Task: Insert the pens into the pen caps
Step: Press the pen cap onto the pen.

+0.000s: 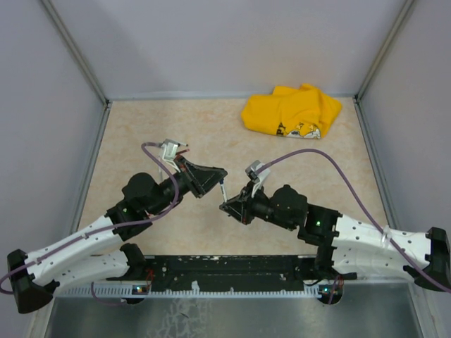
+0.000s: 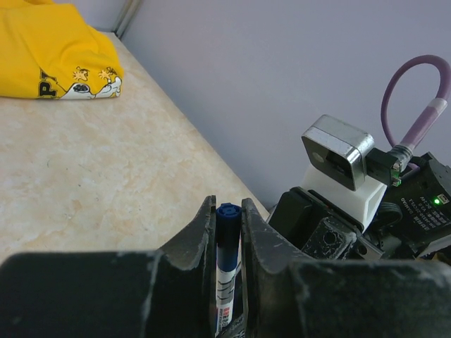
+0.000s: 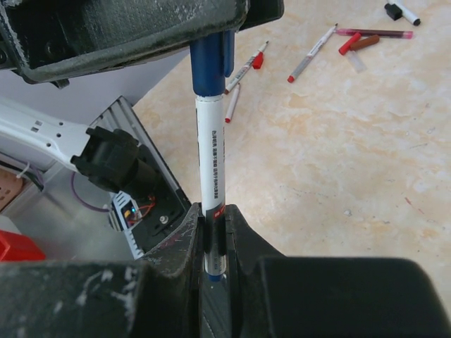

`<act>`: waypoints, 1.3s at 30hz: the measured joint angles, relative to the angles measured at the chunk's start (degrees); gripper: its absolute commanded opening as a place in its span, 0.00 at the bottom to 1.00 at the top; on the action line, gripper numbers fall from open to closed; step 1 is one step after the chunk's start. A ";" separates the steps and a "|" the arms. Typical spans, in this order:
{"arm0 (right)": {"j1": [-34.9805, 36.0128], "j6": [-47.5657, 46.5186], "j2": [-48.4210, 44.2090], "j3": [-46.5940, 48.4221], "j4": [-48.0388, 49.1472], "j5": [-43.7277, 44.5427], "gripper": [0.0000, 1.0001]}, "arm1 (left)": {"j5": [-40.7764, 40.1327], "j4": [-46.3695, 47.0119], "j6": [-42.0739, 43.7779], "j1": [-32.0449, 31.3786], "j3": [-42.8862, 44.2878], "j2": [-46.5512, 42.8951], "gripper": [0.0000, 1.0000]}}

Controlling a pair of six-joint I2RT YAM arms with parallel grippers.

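Note:
A white-barrelled pen (image 3: 210, 155) with a blue cap (image 3: 209, 67) on its far end is held between both grippers above the table; it shows as a short thin line in the top view (image 1: 223, 191). My left gripper (image 2: 227, 205) is shut on the blue cap (image 2: 227, 229). My right gripper (image 3: 211, 213) is shut on the barrel's other end. In the top view the left gripper (image 1: 219, 176) and right gripper (image 1: 228, 206) face each other closely. Several more pens (image 3: 312, 53) and loose caps (image 3: 348, 44) lie on the table behind.
A yellow cloth (image 1: 292, 111) lies at the back right of the table, also in the left wrist view (image 2: 49, 56). Grey walls enclose the table on three sides. A black rail (image 1: 232, 267) runs along the near edge.

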 measured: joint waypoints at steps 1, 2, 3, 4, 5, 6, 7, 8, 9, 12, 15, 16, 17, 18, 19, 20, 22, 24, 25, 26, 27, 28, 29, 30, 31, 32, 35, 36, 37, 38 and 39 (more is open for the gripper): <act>0.00 -0.52 0.02 0.37 -0.57 0.39 0.00 | -0.04 0.22 0.04 0.07 0.02 0.09 0.00; 0.00 -0.87 0.02 0.61 -0.98 0.76 0.00 | -0.07 0.39 0.04 0.11 0.02 0.13 0.00; 0.02 -1.25 0.02 0.74 -1.16 1.29 0.00 | -0.07 0.52 0.04 0.22 0.02 0.15 0.00; 0.02 -1.57 0.04 0.96 -1.49 1.64 0.00 | -0.15 0.57 0.04 0.26 0.02 0.15 0.00; 0.09 -1.97 0.07 1.14 -1.60 2.05 0.00 | -0.20 0.76 0.04 0.33 0.02 0.17 0.00; 0.13 -2.23 0.09 1.42 -1.75 2.54 0.00 | -0.39 1.11 0.02 0.37 0.02 0.20 0.00; 0.20 -2.47 0.11 1.62 -1.90 3.02 0.00 | -0.48 1.46 0.04 0.37 0.02 0.24 0.00; 0.26 -2.71 0.11 1.81 -1.99 3.45 0.00 | -0.59 1.75 0.04 0.42 0.02 0.33 0.00; 0.26 -2.97 0.15 2.03 -2.29 3.80 0.00 | -0.68 1.90 0.04 0.48 0.02 0.37 0.01; 0.17 -3.41 0.87 3.13 -3.10 4.52 0.00 | -1.18 2.51 0.07 0.66 0.02 0.74 0.01; -0.63 -3.96 2.23 4.81 -4.63 4.13 0.00 | -1.73 2.93 0.24 0.96 0.04 0.92 0.01; -0.96 -4.15 2.89 5.57 -5.14 3.89 0.00 | -1.97 3.06 0.28 1.07 0.04 0.96 0.01; -1.20 -4.39 3.41 6.21 -5.42 3.69 0.00 | -2.16 3.23 0.35 1.20 0.04 1.01 0.01; -1.46 -4.66 3.98 6.97 -6.05 3.54 0.00 | -2.43 3.37 0.48 1.25 0.04 1.03 0.01; -1.68 -5.03 4.50 7.61 -6.62 3.30 0.00 | -2.69 3.56 0.63 1.31 0.04 1.07 0.01; -1.92 -5.38 4.94 8.28 -7.21 3.17 0.00 | -2.93 3.72 0.72 1.38 0.11 1.14 0.01; -2.47 -5.90 5.62 9.64 -8.24 2.78 0.00 | -3.30 4.24 0.85 1.53 0.35 1.40 0.01; -3.13 -6.54 6.25 10.99 -9.31 2.10 0.00 | -3.72 4.68 0.90 1.62 0.57 1.51 0.01; -3.45 -7.02 6.69 11.89 -9.99 1.68 0.00 | -3.98 5.01 0.92 1.64 0.63 1.53 0.01; -3.74 -7.48 7.17 12.76 -10.62 1.42 0.00 | -4.35 5.40 0.92 1.73 0.70 1.53 0.01; -3.96 -7.96 7.65 13.77 -11.32 1.25 0.00 | -4.59 5.57 0.92 1.81 0.70 1.55 0.01; -4.22 -8.55 8.28 14.93 -11.98 1.07 0.00 | -4.96 5.84 0.92 1.86 0.79 1.55 0.01; -4.37 -9.16 8.79 15.93 -12.70 1.01 0.00 | -5.09 5.99 0.98 1.88 0.87 1.64 0.01; -4.52 -9.66 9.18 16.85 -13.29 0.87 0.00 | -5.14 6.19 0.98 1.90 1.03 1.66 0.01; -4.61 -10.16 9.51 17.86 -14.05 0.72 0.00 | -5.16 6.51 1.05 1.97 1.25 1.73 0.01; -4.68 -10.75 9.86 18.82 -14.78 0.70 0.00 | -5.20 6.93 1.07 1.99 1.44 1.81 0.01; -4.96 -12.31 11.04 21.66 -16.74 0.68 0.00 | -5.38 7.91 1.16 2.16 2.14 2.19 0.00; -5.07 -12.81 11.54 22.49 -17.16 0.68 0.00 | -5.60 8.22 1.18 2.27 2.43 2.32 0.00; -5.22 -13.29 12.22 23.50 -17.75 0.68 0.00 | -5.70 8.41 1.27 2.36 2.60 2.40 0.00; -5.31 -13.70 12.85 24.28 -18.16 0.70 0.00 | -5.90 8.61 1.36 2.43 2.67 2.43 0.00; -5.35 -13.97 13.27 24.74 -18.25 0.72 0.00 | -6.05 8.76 1.42 2.51 2.73 2.45 0.00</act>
